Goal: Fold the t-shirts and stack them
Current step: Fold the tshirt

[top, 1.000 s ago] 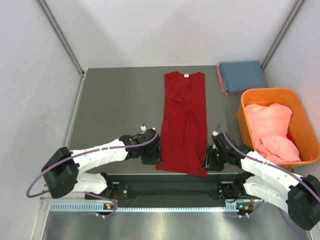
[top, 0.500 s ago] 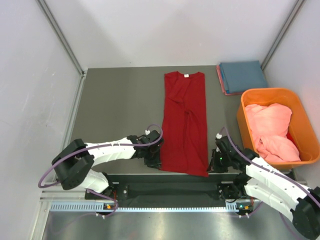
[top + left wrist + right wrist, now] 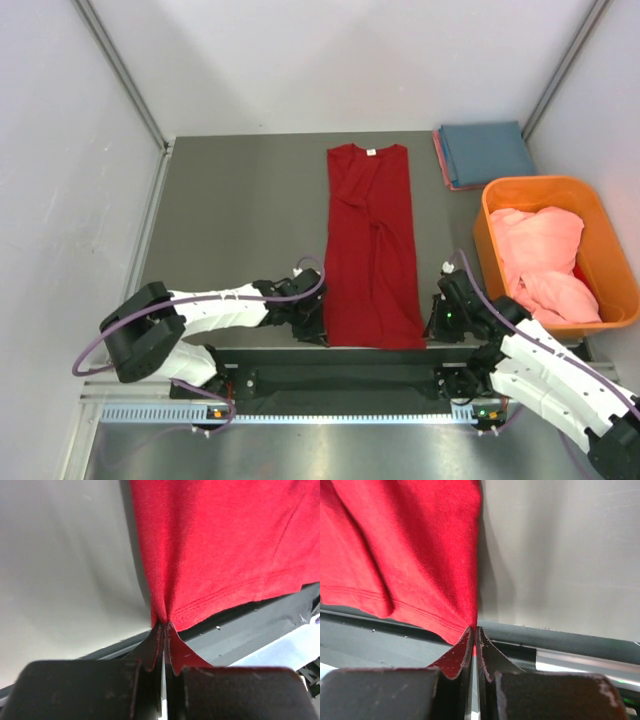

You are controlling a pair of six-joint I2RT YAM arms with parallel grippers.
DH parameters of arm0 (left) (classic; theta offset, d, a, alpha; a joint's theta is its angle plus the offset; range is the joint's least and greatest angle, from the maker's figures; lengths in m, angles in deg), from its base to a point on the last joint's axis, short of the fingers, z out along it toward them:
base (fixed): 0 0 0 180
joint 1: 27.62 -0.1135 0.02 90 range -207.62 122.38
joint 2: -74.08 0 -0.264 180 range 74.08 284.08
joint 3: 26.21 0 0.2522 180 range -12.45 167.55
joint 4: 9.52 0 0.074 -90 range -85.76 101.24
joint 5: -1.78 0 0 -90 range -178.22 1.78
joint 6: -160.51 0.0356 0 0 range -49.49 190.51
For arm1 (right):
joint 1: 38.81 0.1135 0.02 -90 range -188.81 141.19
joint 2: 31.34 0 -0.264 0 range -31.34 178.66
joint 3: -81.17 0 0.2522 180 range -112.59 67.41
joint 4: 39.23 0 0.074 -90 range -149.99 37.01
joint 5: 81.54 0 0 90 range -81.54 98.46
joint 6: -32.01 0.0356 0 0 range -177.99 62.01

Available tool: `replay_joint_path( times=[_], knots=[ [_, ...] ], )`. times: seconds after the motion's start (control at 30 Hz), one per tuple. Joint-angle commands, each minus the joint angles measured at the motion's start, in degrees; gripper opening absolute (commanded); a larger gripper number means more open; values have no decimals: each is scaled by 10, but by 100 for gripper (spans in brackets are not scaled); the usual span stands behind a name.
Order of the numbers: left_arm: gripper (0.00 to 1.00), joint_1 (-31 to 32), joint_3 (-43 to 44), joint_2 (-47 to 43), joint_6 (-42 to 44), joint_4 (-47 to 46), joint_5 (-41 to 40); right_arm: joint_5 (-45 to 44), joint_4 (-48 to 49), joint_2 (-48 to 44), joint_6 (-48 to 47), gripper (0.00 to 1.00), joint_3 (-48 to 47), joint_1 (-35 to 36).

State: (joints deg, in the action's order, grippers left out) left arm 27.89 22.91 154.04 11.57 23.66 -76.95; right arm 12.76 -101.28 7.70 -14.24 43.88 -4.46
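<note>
I am pinching the red t-shirt (image 3: pixel 370 250) at its 2 near hem corners. My left gripper (image 3: pixel 163 626) and right gripper (image 3: pixel 474 630) are both clamping cloth.

Top camera: I have it fixed high behind the rig, facing down and forward, far enough back to take in the whole table (image 3: pixel 230 220). Left wrist camera looks out past the left gripper (image 3: pixel 162 625), very close on the near left hem corner of the red t-shirt (image 3: pixel 220 545). Right wrist camera looks past the right gripper (image 3: pixel 474 629), equally close on the near right corner. All three views share that hem.
</note>
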Motion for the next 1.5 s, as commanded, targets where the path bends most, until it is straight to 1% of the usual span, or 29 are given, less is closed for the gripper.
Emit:
replay_joint_path(
  times=[0.0, 0.23, 0.27, 0.4, 0.43, 0.47, 0.53, 0.63, 0.7, 0.77, 0.9, 0.97, 1.0, 1.03, 1.17, 1.3, 1.37, 1.4, 1.43, 1.47],
  knots=[
    [0, 21, -2, -14, -32, -26, 17, -35, -42, -12, -1, 0, -44, 5],
    [0, 30, 13, -15, -32, -5, 2, -40, -42, -2, -9, 0, -56, 5],
    [0, 30, 16, -15, -30, -1, 0, -55, -41, -1, -14, 0, -60, 5],
    [0, 30, 37, -14, -26, -7, -5, -63, -23, 29, -32, 0, -80, 5],
    [0, 28, 51, -3, -22, -7, -8, -31, -7, 31, -35, 0, -77, 5],
    [0, 24, 61, 5, -20, -4, -5, -19, 32, 33, -36, 0, -63, 5],
    [0, 17, 95, 36, -5, 4, -1, -23, 47, 55, -31, 0, -62, 5],
    [0, 0, 131, 69, 11, 11, 4, -40, 65, 107, -39, 0, -87, 4],
    [0, -15, 147, 86, 28, 14, 16, -56, 83, 146, -52, 0, -117, 3],
    [0, -44, 181, 108, 41, 24, 20, -63, 102, 175, -62, 0, -149, 2],
    [0, -100, 247, 147, 83, 45, 24, -82, 114, 268, -89, 0, -211, -9],
    [0, -122, 269, 167, 100, 45, 42, -94, 122, 298, -110, 0, -244, -19],
    [0, -138, 296, 189, 108, 46, 69, -87, 130, 328, -125, 0, -267, -31],
    [0, -144, 311, 200, 117, 48, 72, -88, 130, 345, -133, 0, -267, -35],
    [0, -167, 390, 249, 153, 74, 81, -85, 132, 423, -172, 0, -355, -50],
    [0, -192, 473, 290, 174, 88, 54, -101, 112, 510, -199, 0, -436, -61],
    [0, -203, 506, 309, 182, 114, 46, -112, 107, 531, -217, 0, -471, -70],
    [0, -211, 536, 324, 185, 122, 42, -116, 107, 550, -220, 0, -479, -83],
    [0, -215, 547, 330, 189, 126, 40, -116, 108, 559, -226, 0, -487, -91],
    [0, -220, 556, 336, 191, 125, 49, -97, 111, 568, -229, 0, -503, -99]
  ],
)
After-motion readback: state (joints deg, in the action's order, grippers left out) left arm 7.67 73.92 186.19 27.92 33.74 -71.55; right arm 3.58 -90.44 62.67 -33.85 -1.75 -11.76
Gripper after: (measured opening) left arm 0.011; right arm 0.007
